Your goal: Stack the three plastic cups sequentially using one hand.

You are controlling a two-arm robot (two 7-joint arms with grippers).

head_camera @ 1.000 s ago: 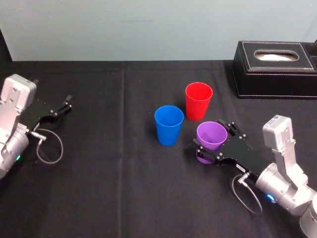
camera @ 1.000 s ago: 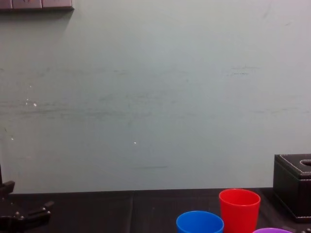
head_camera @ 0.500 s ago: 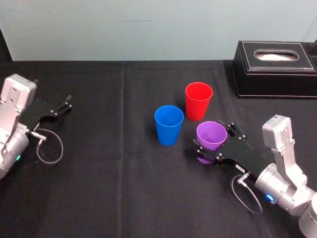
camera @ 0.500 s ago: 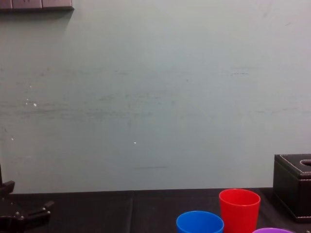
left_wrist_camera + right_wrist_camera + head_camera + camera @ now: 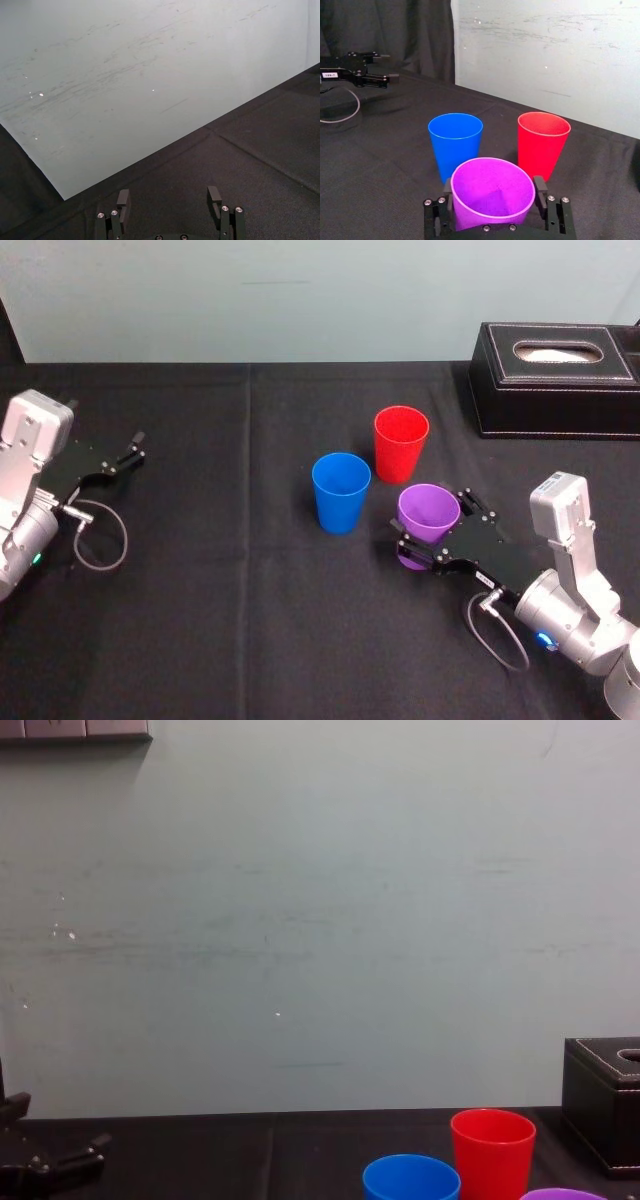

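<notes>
Far left of black tabletop (image 5: 220, 620): left tool (image 5: 135, 447) parked, fingers spread apart. Near centre: blue cup (image 5: 341, 492) upright, mouth up, standing by itself. Just behind and to its right: red cup (image 5: 401, 444), upright, mouth up, apart from the blue one. Right of blue, in front of red: purple cup (image 5: 427, 522), mouth up, not yet gripped by right tool (image 5: 429, 532), which is just starting to close, one finger on either side. Cannot tell whether its base touches the cloth. Far right rear: black stitched box (image 5: 555, 380), pale tissue (image 5: 558, 353) in top slot.
</notes>
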